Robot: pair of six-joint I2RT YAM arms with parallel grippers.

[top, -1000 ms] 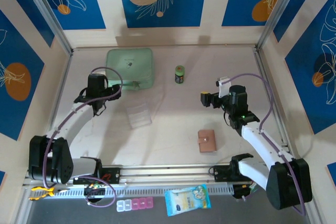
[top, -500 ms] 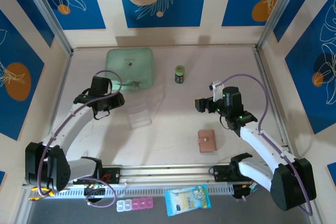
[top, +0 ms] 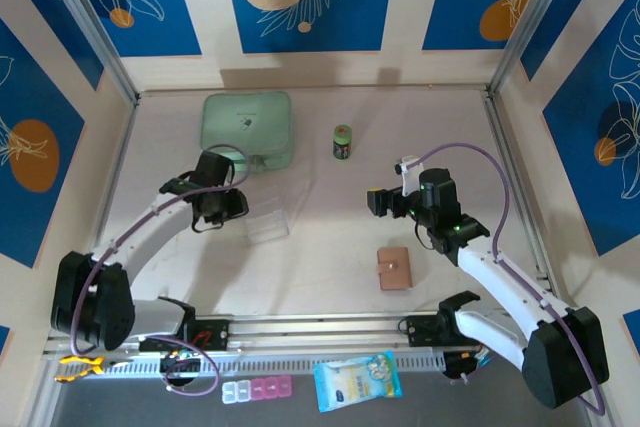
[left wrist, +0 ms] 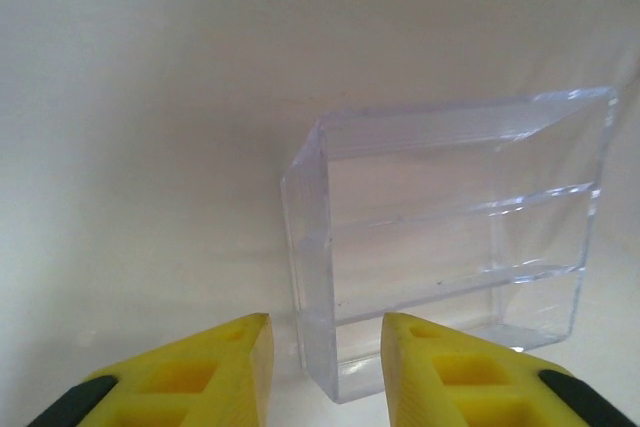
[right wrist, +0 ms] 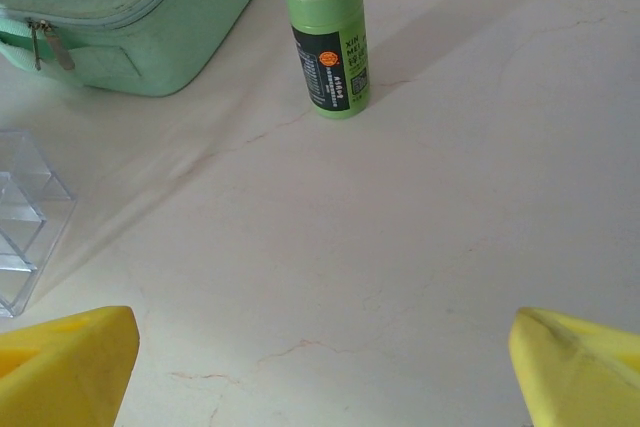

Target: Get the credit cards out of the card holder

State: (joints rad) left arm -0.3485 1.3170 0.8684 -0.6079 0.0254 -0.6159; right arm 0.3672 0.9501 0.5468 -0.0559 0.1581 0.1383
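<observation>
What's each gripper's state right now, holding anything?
Left gripper: partly open, nothing between its fingers.
Right gripper: wide open, empty.

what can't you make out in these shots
- Card holder, top view: it lies shut, so its cover hides whatever is inside.
- Green bottle, right wrist view: label print too small to read.
- Clear box, right wrist view: cut off by the left edge.
</observation>
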